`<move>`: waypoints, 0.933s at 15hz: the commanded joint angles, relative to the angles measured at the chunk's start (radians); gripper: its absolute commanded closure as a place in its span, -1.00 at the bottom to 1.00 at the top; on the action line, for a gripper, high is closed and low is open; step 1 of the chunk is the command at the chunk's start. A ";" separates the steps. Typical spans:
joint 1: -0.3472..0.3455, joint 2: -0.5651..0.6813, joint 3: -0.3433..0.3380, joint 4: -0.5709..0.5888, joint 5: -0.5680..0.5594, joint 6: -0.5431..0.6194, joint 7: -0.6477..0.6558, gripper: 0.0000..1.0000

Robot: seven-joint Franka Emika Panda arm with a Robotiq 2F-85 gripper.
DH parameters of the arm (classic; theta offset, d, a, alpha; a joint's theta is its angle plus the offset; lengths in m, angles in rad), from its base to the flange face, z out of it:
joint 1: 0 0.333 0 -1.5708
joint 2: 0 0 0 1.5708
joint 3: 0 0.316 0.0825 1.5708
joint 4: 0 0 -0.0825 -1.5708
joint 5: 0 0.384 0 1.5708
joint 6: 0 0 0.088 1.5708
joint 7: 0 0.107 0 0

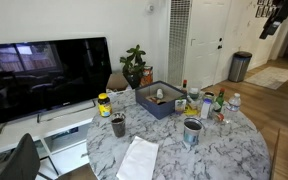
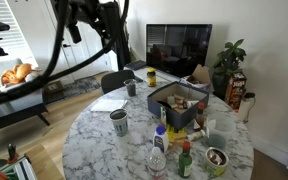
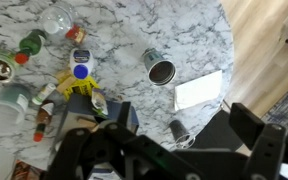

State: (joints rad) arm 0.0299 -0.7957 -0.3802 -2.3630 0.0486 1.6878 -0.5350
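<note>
Cluttered round marble table (image 1: 234, 150), gripper (image 1: 271, 22) high at the frame's upper right.
In the wrist view the jaws stand spread wide along the bottom edge, grasping nothing. Just above them, right of centre, lie a white paper sheet (image 3: 199, 90), an open metal can (image 3: 160, 70) and a dark cup (image 3: 178, 131).

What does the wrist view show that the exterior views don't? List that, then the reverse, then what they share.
Wrist view only: the gripper up close, jaws apart and holding nothing, and the inside of the can, seen from above.
Exterior views only: the TV and the plant in both exterior views, the bin in an exterior view, and the arm raised high.
Shared: the marble table, the can, the paper, the mug and the bottles.
</note>
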 commanded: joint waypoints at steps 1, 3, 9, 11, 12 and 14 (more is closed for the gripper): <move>0.092 0.100 0.126 -0.010 0.059 0.000 -0.002 -1.00; 0.141 0.177 0.214 -0.001 0.073 0.010 0.003 -1.00; 0.230 0.486 0.435 0.052 0.002 0.132 0.000 -1.00; 0.232 0.584 0.476 0.076 -0.043 0.171 -0.015 -1.00; 0.220 0.468 0.461 0.021 0.006 0.152 0.002 -1.00; 0.219 0.521 0.476 0.035 0.004 0.165 0.004 -1.00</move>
State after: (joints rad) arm 0.2598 -0.2743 0.0859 -2.3295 0.0499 1.8538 -0.5295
